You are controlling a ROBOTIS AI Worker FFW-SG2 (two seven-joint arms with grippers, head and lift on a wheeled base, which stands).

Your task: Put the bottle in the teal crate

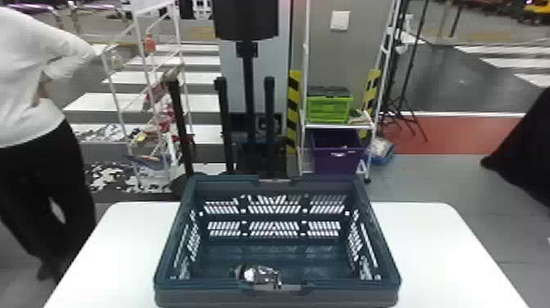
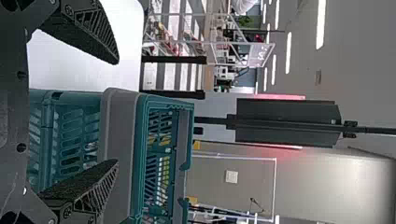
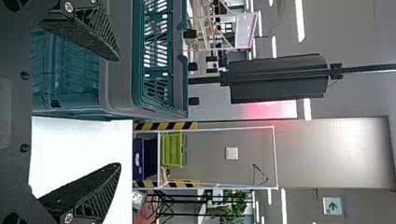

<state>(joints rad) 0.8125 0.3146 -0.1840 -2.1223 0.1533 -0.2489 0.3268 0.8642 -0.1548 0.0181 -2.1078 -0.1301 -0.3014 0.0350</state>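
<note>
Table (image 1: 433, 245) white; bottle (image 1: 262, 275) in crate (image 1: 348, 297); shelf (image 1: 333, 126) behind; left hand (image 2: 117, 112), right hand (image 3: 120, 112) gaping, empty.

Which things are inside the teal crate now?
In the crate, one bottle lies on its side, close to the near wall. That wall's rim seems to cover its lower edge, and the strip of floor right behind the wall cannot be seen.
</note>
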